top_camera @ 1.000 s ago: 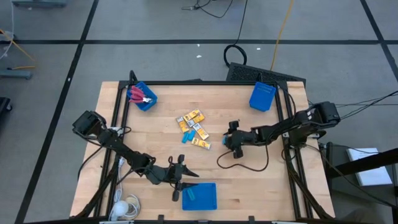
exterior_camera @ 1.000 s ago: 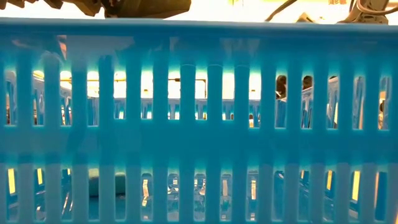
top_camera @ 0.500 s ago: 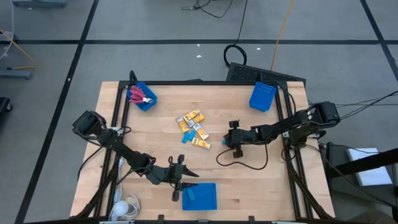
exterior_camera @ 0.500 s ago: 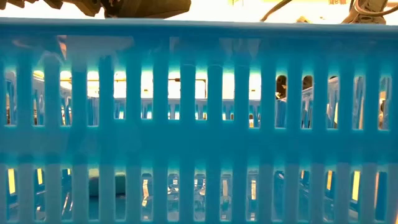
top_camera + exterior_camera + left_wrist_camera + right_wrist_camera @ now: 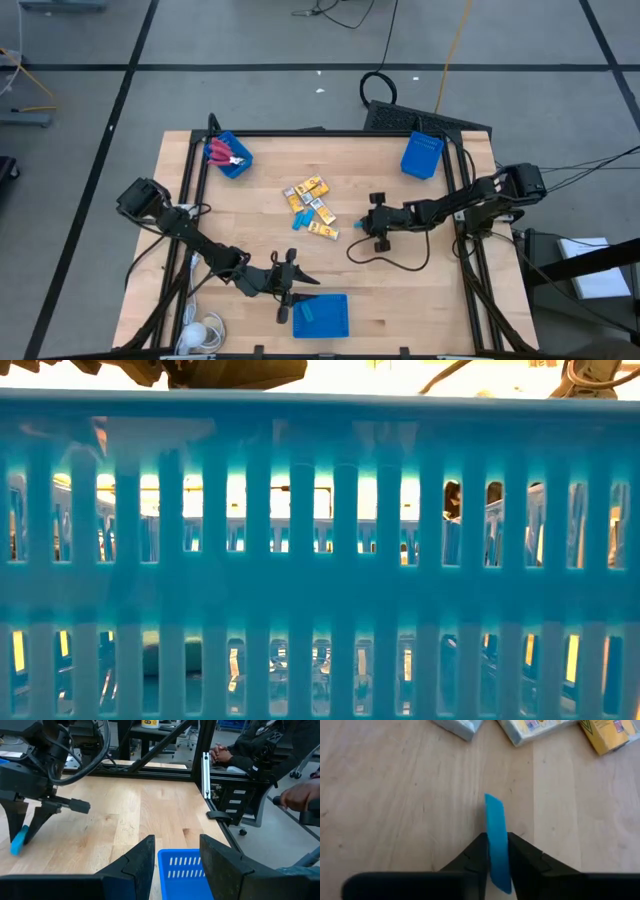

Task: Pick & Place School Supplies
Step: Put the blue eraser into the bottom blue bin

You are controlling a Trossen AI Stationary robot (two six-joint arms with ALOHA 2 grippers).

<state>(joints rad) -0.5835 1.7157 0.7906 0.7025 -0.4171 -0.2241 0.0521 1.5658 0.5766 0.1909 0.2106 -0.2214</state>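
Observation:
Yellow-orange packs and two light-blue pieces (image 5: pixel 298 222) lie loose in a pile (image 5: pixel 312 205) at the table's middle. My right gripper (image 5: pixel 377 235) stands right of the pile, shut on a light-blue oblong piece (image 5: pixel 495 815); the left wrist view shows this gripper (image 5: pixel 22 827) too. My left gripper (image 5: pixel 177 840) is open over the far rim of the near blue bin (image 5: pixel 322 316), with nothing between its fingers. Another light-blue piece (image 5: pixel 170 655) lies in that bin. Red-handled scissors (image 5: pixel 222 152) lie in the far-left bin (image 5: pixel 230 158). My right gripper pinches the blue piece's near end (image 5: pixel 497 851) between its two fingers (image 5: pixel 477 855). The fingers slant down from the table's right side, and the piece sticks out past the fingertips along them. Its free end (image 5: pixel 18 844) is down at the table; whether it rests there I cannot tell.
A third blue bin (image 5: pixel 421 155) stands at the far right. A black cable (image 5: pixel 392 264) loops on the table near my right arm. A white object (image 5: pixel 205 330) lies at the near left corner. A person's hands (image 5: pixel 220 755) show beyond the table's right edge.
My right gripper has stayed where it was and has shut on the light-blue piece. My left arm has kept still.

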